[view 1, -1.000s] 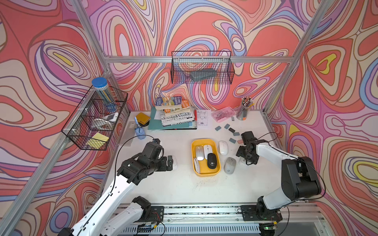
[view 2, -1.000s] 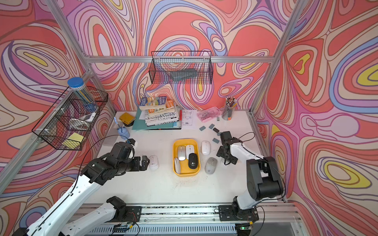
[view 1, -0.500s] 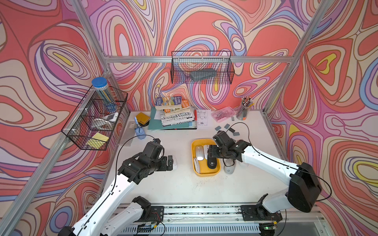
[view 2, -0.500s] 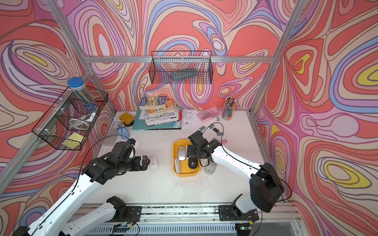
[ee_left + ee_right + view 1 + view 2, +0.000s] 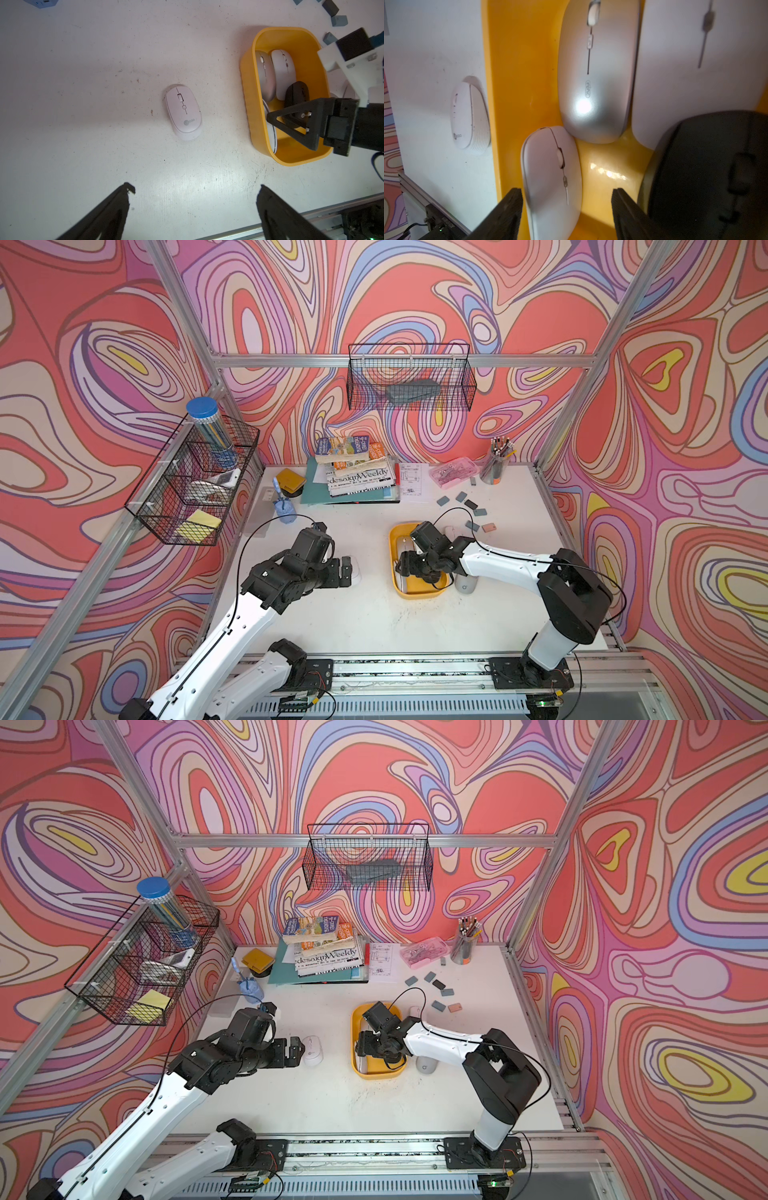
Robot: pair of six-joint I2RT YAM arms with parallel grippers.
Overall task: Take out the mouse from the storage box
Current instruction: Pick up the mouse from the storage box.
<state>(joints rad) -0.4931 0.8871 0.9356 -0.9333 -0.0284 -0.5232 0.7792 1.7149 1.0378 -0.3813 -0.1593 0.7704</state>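
Jaws of the right gripper (image 5: 566, 204) stand partly apart astride the small white mouse (image 5: 550, 176) inside the yellow storage box (image 5: 517, 83), one finger (image 5: 510, 209) seemingly against its side, nothing clamped yet. Squeezing should centre on its flanks, clear of the black mouse (image 5: 706, 176) just outside them, then lift straight.

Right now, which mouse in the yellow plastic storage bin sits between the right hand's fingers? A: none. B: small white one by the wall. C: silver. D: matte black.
B: the right wrist view shows the right hand straddling the small white mouse beside the wall of the yellow plastic storage bin, the matte black mouse outside its fingers.
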